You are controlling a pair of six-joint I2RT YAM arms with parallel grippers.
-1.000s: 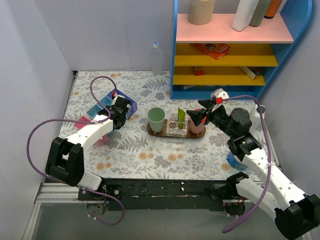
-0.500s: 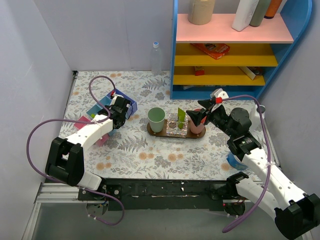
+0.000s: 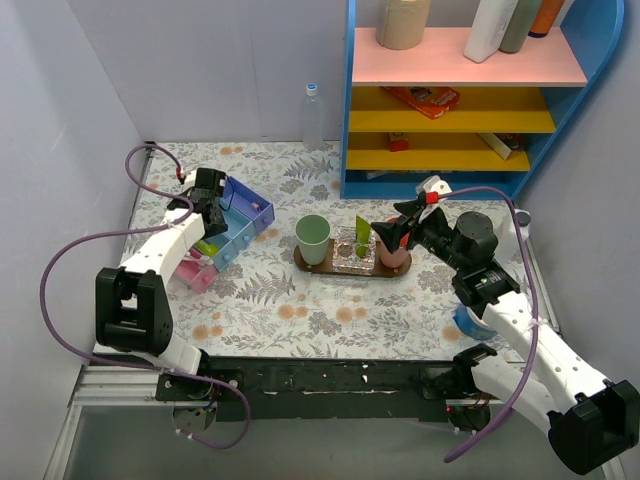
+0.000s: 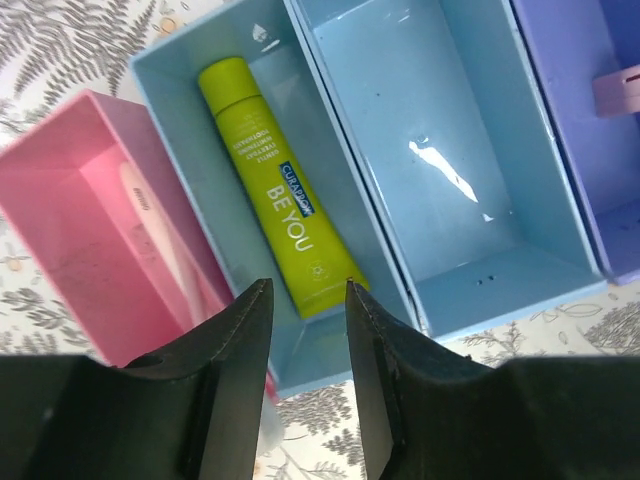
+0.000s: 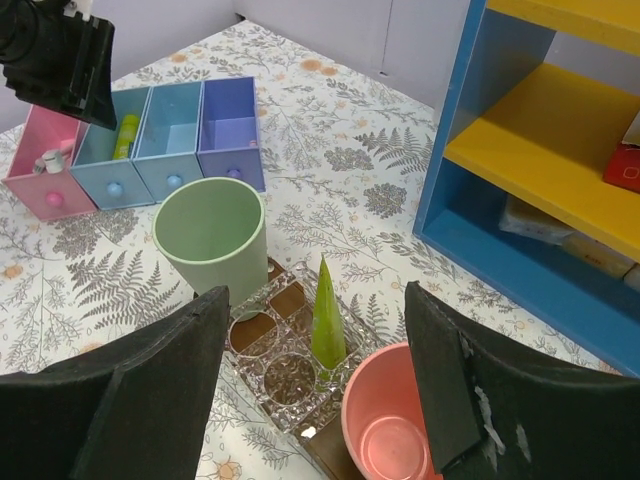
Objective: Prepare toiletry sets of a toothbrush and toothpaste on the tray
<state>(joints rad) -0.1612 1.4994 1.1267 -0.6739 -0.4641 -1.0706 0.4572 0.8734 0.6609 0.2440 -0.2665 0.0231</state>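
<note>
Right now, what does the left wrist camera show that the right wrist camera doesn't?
Only the left wrist: the lettering on the lime-green tube, readable up close past the open left gripper. Only the right wrist: the green cup, pink cup, clear holder with an upright green piece, the tray under them, and the blue shelf. Both: the compartment organiser with that tube in a light-blue bin.

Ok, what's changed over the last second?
The left tool swung left and farther back, ending open above the green tube in a blue compartment of the organiser; it took hold of nothing. The right tool, open by the pink cup, the tray and the green cup stayed put.
</note>
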